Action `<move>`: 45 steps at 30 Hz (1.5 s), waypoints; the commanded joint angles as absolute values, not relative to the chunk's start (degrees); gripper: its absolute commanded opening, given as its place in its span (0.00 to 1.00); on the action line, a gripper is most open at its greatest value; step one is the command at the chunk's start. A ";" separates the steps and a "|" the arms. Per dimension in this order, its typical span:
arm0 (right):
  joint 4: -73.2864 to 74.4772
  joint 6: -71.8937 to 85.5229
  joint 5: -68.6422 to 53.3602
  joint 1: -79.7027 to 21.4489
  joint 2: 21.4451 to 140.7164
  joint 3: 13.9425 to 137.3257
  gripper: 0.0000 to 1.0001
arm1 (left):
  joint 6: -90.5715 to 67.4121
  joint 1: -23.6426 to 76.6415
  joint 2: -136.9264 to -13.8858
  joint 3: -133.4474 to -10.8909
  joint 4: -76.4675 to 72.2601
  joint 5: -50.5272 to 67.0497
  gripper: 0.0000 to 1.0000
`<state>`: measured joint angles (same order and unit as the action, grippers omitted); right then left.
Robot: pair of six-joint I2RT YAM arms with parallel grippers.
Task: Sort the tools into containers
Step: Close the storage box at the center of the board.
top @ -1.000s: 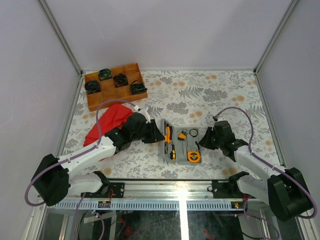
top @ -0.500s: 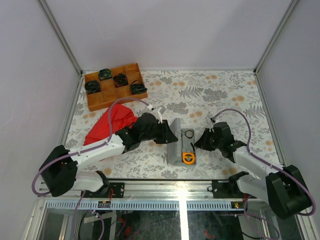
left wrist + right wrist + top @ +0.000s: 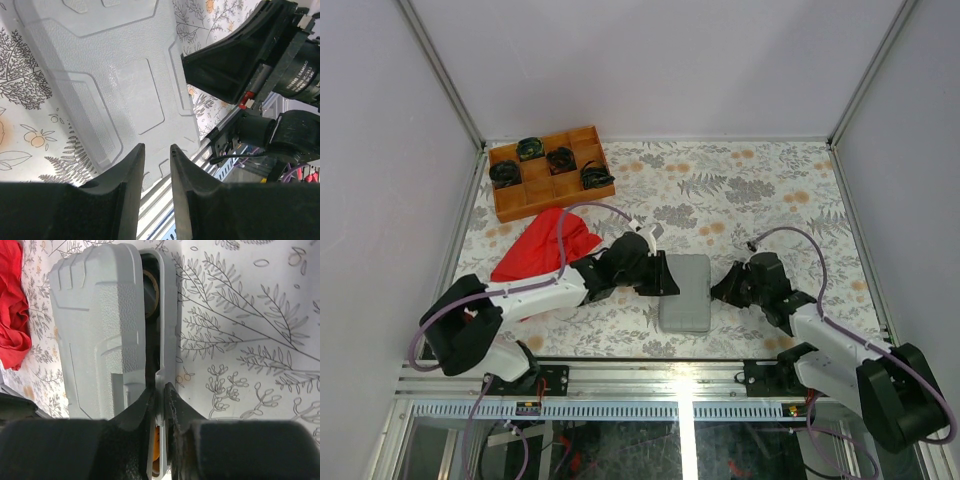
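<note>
At lower centre of the top view, the grey tool case (image 3: 684,292) is seen almost closed, with the tools (image 3: 150,286) glimpsed inside; full shutting is judged outstanding. The right gripper (image 3: 160,391) is clamped on its rim, and the left gripper (image 3: 156,151) is held slightly apart, empty.

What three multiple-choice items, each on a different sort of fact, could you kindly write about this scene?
1. Where does the wooden tray stand? A) far left corner B) near right corner C) centre
2. How many black coiled bundles lie in it? A) two B) four C) six
3. How is the grey tool case? A) open flat B) lid off C) almost shut
Answers: 1 A, it sits far back on the left; 2 B, four compartments each hold one; 3 C, the right wrist view shows only a narrow gap.
</note>
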<state>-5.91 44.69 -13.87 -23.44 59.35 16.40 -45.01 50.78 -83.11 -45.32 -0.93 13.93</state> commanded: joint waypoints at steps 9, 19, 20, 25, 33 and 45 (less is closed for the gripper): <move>-7.57 54.06 -5.65 -23.97 45.69 10.46 0.24 | -41.00 54.85 -90.94 -56.47 3.34 7.05 0.25; 1.66 53.90 0.99 -23.98 38.46 12.03 0.33 | -38.82 57.46 -97.87 -62.61 7.53 4.43 0.25; 2.57 53.83 2.13 -23.95 37.60 12.47 0.33 | -38.77 57.70 -98.46 -62.60 7.90 4.07 0.25; 8.65 52.05 4.85 -23.96 37.00 15.54 0.33 | -38.58 58.33 -99.52 -61.44 9.05 2.28 0.22; 17.73 49.45 10.21 -23.92 42.11 20.30 0.30 | -38.20 59.35 -101.33 -59.28 11.08 -1.52 0.20; 13.37 48.25 4.42 -23.99 48.52 20.44 0.31 | -37.41 61.38 -108.01 -59.50 15.77 -3.33 0.10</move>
